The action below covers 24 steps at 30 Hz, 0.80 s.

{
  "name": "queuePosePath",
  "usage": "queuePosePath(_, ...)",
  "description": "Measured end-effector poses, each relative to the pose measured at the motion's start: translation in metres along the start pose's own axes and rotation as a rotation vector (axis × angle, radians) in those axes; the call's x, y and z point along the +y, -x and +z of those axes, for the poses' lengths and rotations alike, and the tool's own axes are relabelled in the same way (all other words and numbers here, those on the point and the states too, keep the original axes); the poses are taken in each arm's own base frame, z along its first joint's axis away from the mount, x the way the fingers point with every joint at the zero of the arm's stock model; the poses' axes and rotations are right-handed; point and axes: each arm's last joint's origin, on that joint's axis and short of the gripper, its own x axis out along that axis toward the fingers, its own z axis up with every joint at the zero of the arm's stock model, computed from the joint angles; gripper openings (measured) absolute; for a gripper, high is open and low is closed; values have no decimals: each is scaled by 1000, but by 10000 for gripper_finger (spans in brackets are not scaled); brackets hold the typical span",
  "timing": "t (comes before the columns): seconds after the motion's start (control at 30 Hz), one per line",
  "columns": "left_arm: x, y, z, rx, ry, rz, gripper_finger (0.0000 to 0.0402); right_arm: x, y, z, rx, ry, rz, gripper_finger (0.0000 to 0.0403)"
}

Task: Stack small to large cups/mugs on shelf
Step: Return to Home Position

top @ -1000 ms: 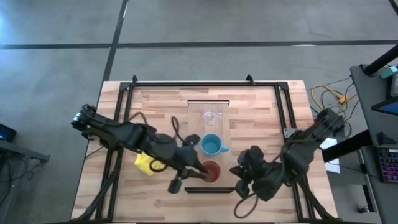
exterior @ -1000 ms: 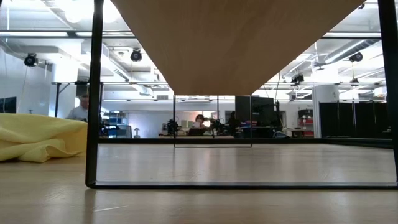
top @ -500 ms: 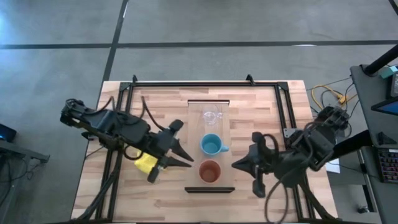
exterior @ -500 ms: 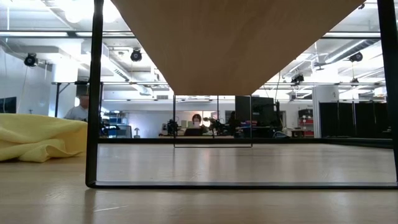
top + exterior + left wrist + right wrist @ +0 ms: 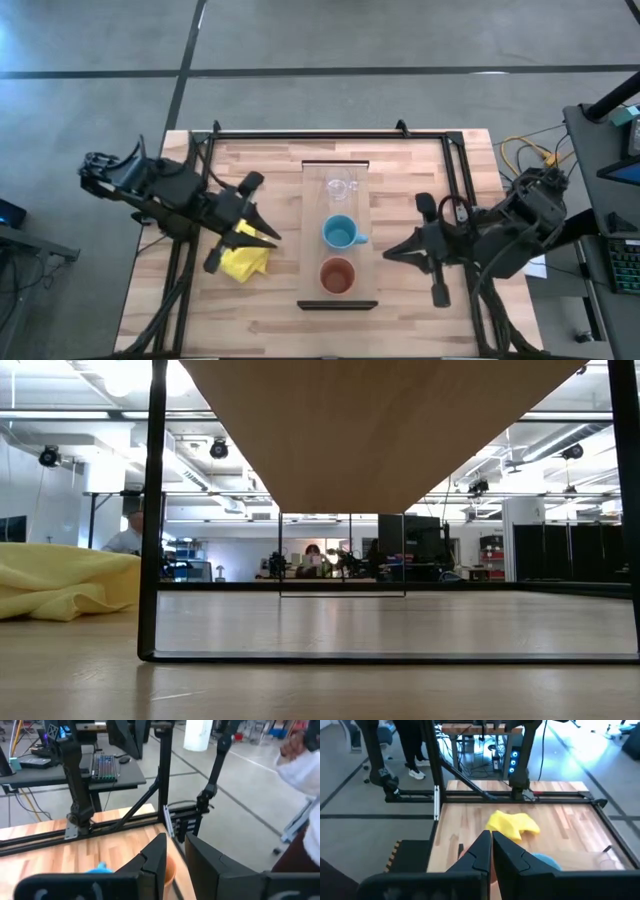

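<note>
Arms are backing away from the shelf [image 5: 312, 230] toward the frame's sides, left gripper [image 5: 262, 232] slightly parted, right gripper [image 5: 392, 250] closed; the cups stand in a row on the shelf, not stacked.

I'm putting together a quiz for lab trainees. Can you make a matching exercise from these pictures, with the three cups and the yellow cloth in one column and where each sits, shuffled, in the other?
Things:
1. clear glass mug
2. light-blue mug
3. orange-brown cup
4. yellow cloth

Places:
A. middle of the shelf
B. shelf end with the dark edge
C. shelf end away from the dark edge
D. on the tabletop, off the shelf

Pairs: 1-C, 2-A, 3-B, 4-D
</note>
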Motion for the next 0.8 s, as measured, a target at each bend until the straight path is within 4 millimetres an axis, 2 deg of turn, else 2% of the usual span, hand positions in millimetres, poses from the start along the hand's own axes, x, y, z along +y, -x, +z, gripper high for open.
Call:
queuePosePath(0.2,1,21,-1,-2,-31,13,57,-10,6,0,-5,-3,-79,9)
queuePosePath(0.4,6,42,-5,28,-28,162,57,-18,1,1,0,-15,-120,9)
queuePosePath(0.6,8,55,-6,7,-27,208,57,-38,-16,5,19,22,-144,9)
queuePosePath(0.8,9,64,-7,-7,-54,218,57,-68,-37,13,25,61,-96,9)
